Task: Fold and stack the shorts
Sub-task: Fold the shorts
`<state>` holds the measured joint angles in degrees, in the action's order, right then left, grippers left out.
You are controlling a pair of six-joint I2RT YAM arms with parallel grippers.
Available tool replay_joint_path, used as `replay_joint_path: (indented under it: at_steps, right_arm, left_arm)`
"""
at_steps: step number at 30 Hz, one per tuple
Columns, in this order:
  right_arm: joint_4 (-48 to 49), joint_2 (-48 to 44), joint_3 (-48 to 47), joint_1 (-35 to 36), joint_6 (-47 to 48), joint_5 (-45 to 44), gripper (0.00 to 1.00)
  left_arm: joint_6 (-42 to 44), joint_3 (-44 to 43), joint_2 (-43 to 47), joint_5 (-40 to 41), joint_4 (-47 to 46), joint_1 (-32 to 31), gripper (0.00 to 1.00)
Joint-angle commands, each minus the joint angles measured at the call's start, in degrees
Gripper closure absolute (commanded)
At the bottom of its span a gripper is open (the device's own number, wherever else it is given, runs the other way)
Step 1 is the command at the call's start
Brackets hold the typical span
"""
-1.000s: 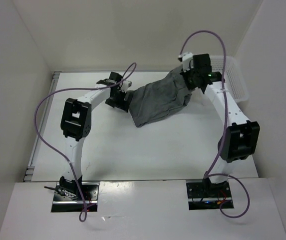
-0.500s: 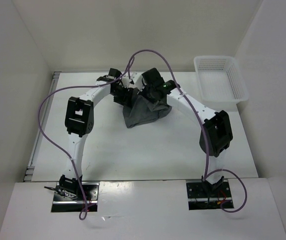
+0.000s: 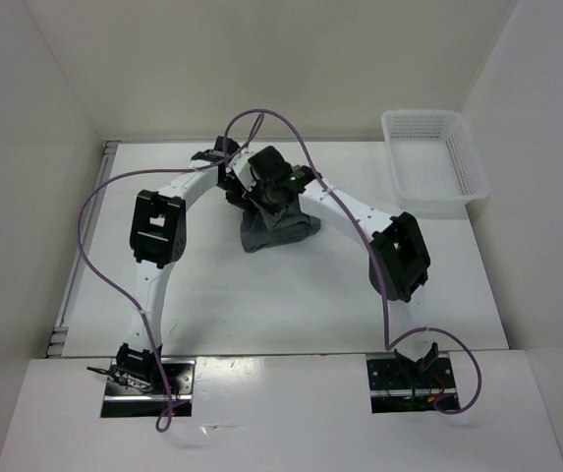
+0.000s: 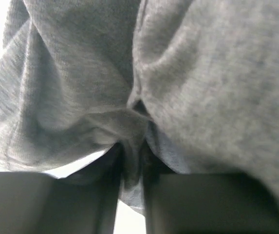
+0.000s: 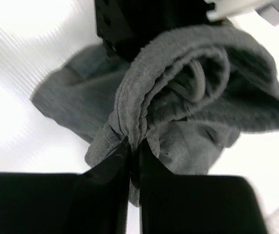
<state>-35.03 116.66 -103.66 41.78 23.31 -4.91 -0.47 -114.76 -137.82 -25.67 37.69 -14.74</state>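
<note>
The shorts (image 3: 281,232) lie bunched in a grey heap on the tabletop (image 3: 310,295), toward its far middle. The left arm (image 3: 188,187) and right arm (image 3: 360,208) meet over the heap, so their wrists hide much of the cloth from above. The left tool (image 4: 132,163) is pinched nearly closed on a fold of the fabric, and the right tool (image 5: 134,156) clamps a rolled edge between narrow fingers, just beside the left one, while a white mesh basket (image 3: 438,202) stands well apart at the far right.
</note>
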Motion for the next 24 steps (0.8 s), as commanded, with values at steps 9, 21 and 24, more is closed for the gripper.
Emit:
replay_joint_path:
  at_steps: [9,21,24]
  right_arm:
    - [1.98,0.77,-11.91,2.61,-3.62,20.79,0.46]
    - [6.54,-9.78,-1.32,-0.72,-0.46,19.08,0.49]
    - [10.23,-10.75,6.17,-3.8,1.99,15.47,0.52]
  left_arm:
    - [0.47,1.73,4.48,13.1,3.26,6.03,0.22]
    - [0.47,-3.54,15.98,16.73,6.07,10.36,0.04]
    - [0.47,-2.4,20.03,10.15,7.57,7.29,0.1]
